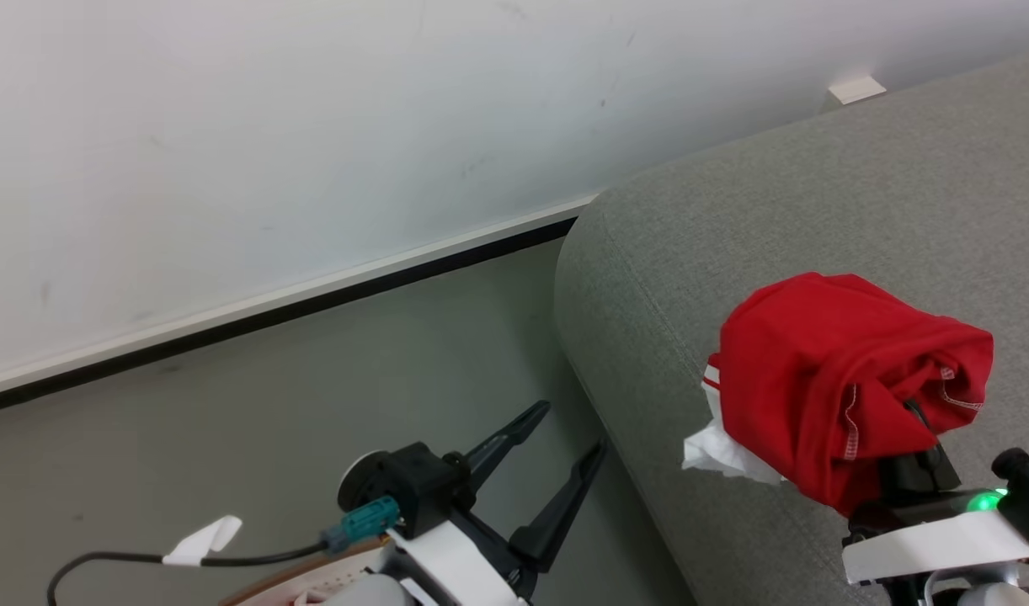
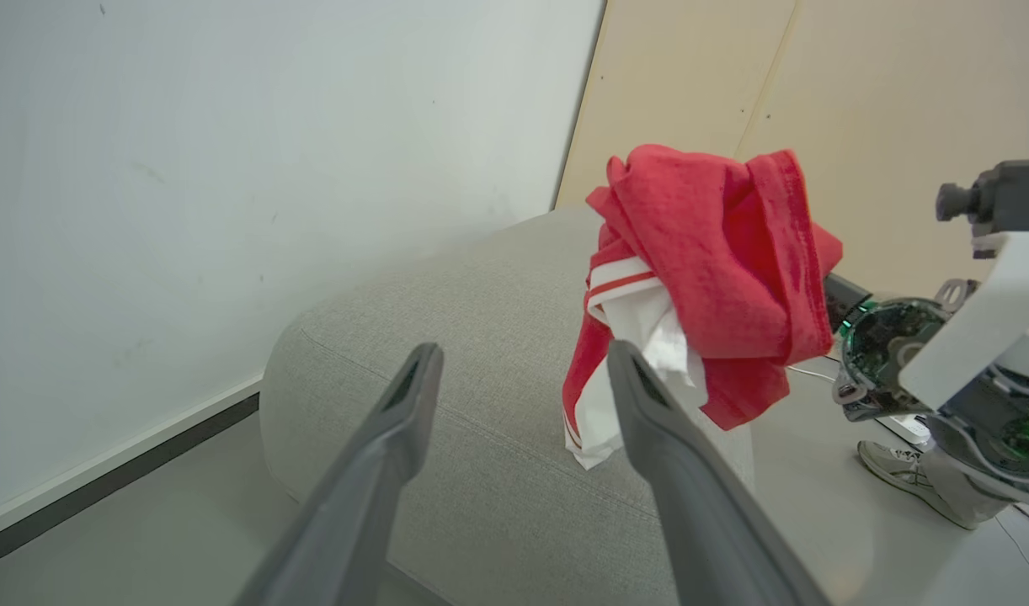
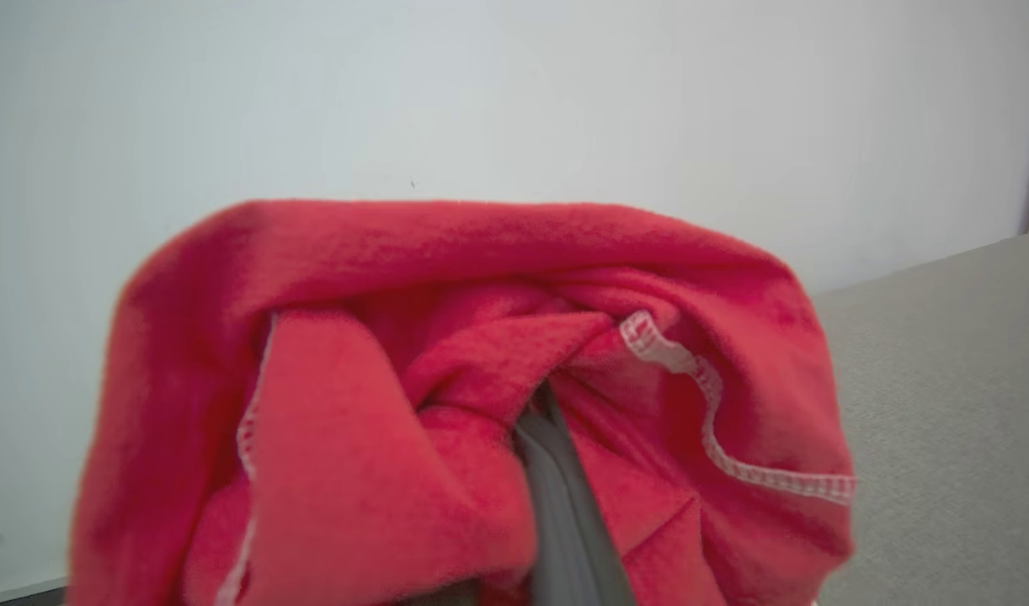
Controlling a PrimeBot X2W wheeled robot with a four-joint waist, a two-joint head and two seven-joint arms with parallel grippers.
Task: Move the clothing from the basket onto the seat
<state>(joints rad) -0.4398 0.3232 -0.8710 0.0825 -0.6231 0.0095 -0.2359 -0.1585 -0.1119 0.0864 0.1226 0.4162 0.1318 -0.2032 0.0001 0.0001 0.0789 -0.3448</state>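
no text, label, brand, number or sign can be read in any view. the white band at the edge of the red clothing (image 2: 717, 252) shows thin red stripes but no letters that can be made out. the small white tag (image 1: 201, 539) on the black cable (image 1: 253, 557) shows no legible marks.
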